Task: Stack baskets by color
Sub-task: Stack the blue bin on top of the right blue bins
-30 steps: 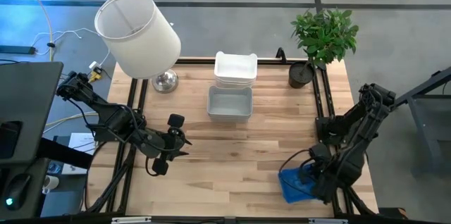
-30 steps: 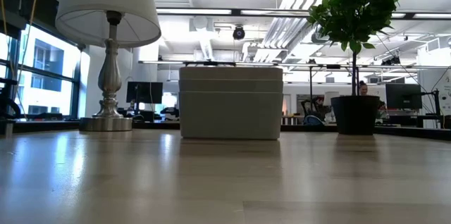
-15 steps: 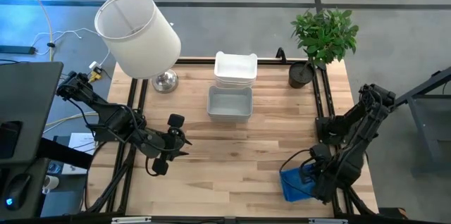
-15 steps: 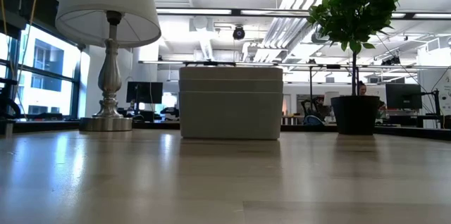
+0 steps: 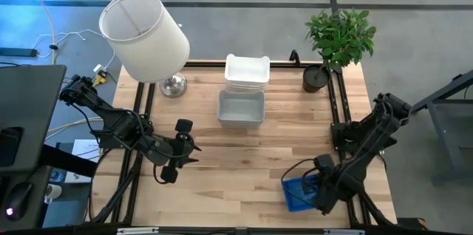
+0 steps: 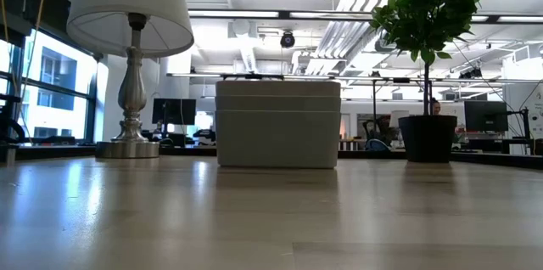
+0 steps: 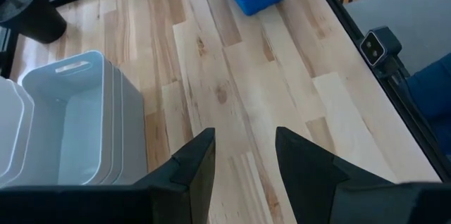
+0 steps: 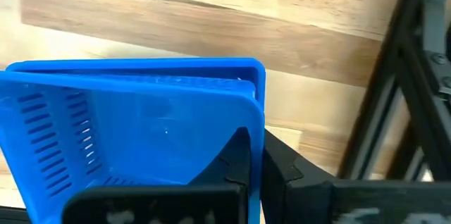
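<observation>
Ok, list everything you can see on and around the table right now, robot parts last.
white baskets: one stack, white, back centre.
grey baskets: one stack, grey, just in front of the white ones.
blue baskets: stack, blue, front right corner.
lamp: one, white shade, back left.
potted plant: one, green in a black pot, back right.
left pincer: open, over the table's front left, empty.
right pincer: shut on the blue baskets' wall.
</observation>
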{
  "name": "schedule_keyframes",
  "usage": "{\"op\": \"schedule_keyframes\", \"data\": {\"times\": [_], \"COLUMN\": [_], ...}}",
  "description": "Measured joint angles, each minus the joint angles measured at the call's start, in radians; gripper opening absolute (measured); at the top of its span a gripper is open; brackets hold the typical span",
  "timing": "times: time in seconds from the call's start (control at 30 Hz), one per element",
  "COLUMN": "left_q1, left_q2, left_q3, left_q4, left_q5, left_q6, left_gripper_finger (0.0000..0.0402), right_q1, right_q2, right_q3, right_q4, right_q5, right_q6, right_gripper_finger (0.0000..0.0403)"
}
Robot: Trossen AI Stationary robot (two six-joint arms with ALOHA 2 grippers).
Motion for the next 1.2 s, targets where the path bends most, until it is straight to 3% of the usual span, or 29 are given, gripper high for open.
{"op": "schedule_keyframes", "data": {"times": [0.7,1.2], "left_q1": [0.0,0.0], "left_q2": [0.0,0.0], "left_q3": [0.0,0.0], "left_q4": [-0.03,-0.03], "left_q5": [0.005,0.002], "left_q6": [-0.001,-0.001], "left_gripper_finger": [0.0136,0.0136], "right_q1": [-0.057,-0.057], "right_q2": [0.047,0.047], "right_q3": [-0.001,-0.001], "right_q4": [0.081,0.076], "right_q5": [0.096,0.023], "right_q6": [-0.04,-0.053], "right_gripper_finger": [0.0,0.0]}}
